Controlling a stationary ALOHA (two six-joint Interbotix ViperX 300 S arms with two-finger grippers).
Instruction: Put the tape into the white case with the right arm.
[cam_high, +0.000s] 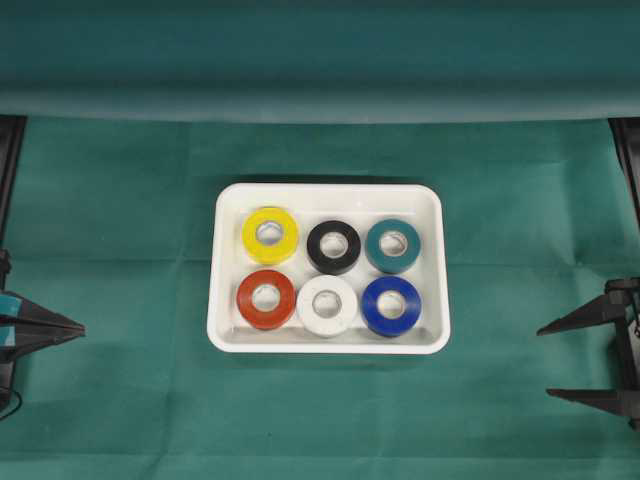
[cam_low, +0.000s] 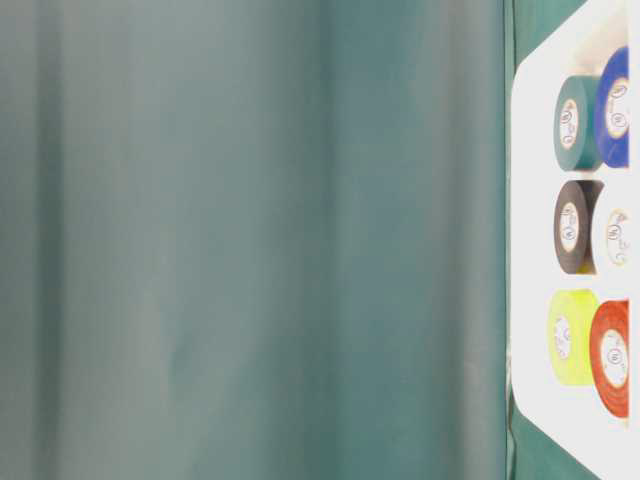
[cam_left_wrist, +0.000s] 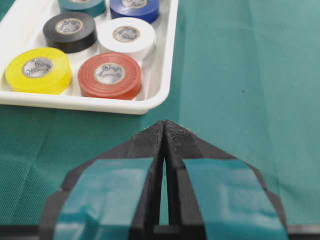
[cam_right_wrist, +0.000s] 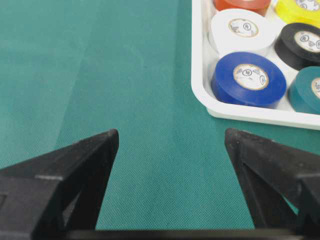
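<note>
Right hand (cam_right_wrist: 170, 145) spread wide, empty, above wrinkled green cloth (cam_high: 120, 300), perhaps draped up behind white case (cam_high: 328, 340).

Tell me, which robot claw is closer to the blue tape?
Right. The right gripper sits open beside the blue tape, off the case's right rim. The left gripper is beyond the opposite side.

Six tape rolls (cam_high: 332, 275) lie flat, two rows of three, inside the white case (cam_high: 225, 300).
</note>
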